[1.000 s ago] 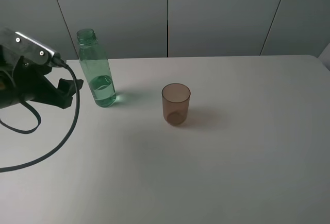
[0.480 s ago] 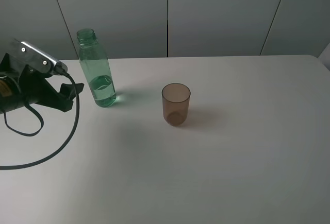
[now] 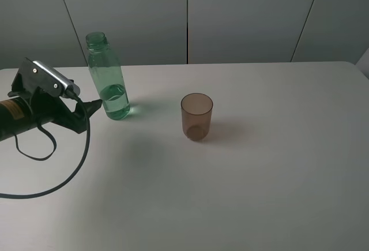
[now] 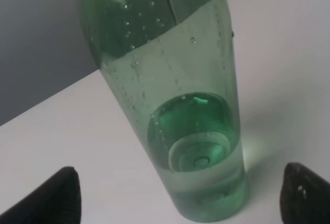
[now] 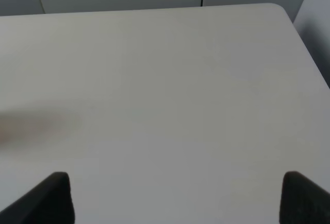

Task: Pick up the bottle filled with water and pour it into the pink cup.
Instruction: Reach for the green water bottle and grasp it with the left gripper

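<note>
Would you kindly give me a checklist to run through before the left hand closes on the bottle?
1. Bottle upright on the table: ok.
2. Bottle uncapped, water inside: ok.
3. Left hand open wide enough for it: ok.
4. Bottle lined up between the fingers: ok.
5. Fingers far enough forward to grip: cannot tell.
6. Cup upright, apart from the bottle: ok.

bottle (image 3: 109,86): on table (image 3: 277,170), left of pink cup (image 3: 196,116) | left fingers (image 3: 92,105): just left of bottle
</note>
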`<state>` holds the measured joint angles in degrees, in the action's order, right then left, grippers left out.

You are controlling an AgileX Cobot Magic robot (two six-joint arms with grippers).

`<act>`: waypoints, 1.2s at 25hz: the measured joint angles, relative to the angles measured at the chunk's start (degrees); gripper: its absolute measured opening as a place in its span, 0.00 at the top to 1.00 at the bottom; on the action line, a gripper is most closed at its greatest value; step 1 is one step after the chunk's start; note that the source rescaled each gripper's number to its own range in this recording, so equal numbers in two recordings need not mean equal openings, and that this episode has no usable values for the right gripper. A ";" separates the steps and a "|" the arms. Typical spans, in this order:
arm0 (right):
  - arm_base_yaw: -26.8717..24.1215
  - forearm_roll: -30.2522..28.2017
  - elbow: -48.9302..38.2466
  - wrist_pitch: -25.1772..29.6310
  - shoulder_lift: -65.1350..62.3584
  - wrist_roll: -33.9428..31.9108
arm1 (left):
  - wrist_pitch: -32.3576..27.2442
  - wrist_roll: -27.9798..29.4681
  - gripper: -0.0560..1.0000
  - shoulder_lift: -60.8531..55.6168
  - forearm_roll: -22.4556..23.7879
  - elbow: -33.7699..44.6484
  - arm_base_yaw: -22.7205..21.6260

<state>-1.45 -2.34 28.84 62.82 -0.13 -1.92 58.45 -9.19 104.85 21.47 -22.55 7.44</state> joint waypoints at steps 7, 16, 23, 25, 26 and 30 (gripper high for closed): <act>0.00 0.00 0.00 0.00 0.00 0.00 | 4.46 -0.10 0.03 5.03 0.00 -2.66 0.00; 0.00 0.00 0.00 0.00 0.00 0.00 | 5.05 -0.32 0.03 8.33 1.40 -7.81 0.00; 0.00 0.00 0.00 0.00 0.00 0.00 | 5.18 0.32 0.03 10.93 3.48 -10.32 0.00; 0.00 0.00 0.00 0.00 0.00 0.00 | 5.57 0.74 0.03 11.72 4.26 -10.98 0.00; 0.00 0.00 0.00 0.00 0.00 0.00 | 5.93 0.98 0.03 11.85 4.38 -11.08 0.00; 0.00 0.00 0.00 0.00 0.00 0.00 | 6.39 1.51 0.03 12.33 4.72 -11.56 0.00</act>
<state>-1.45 -2.34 28.84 62.82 -0.13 -1.92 64.84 -7.68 117.19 26.19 -34.11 7.44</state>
